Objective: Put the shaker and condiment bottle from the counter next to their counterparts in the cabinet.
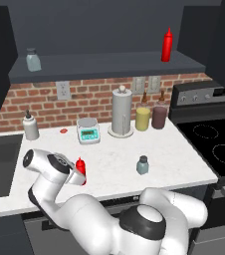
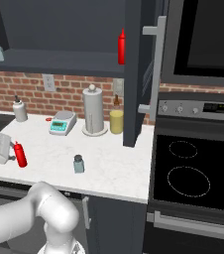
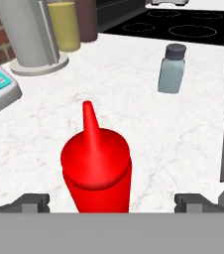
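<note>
On the counter (image 1: 184, 149), near its front edge, the red bottle (image 3: 96, 166) stands between the gripper's (image 3: 111, 201) spread fingers (not yet pinched); next, close, then lift toward the cabinet shelf (image 1: 109, 67).

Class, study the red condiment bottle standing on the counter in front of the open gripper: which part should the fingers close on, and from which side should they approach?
Probably the round body of the condiment bottle, below the shoulder, approached level from the sink side. It stands upright, and its cone nozzle tapers too thin to pinch. The gripper is open, a fingertip either side of the body.
</note>
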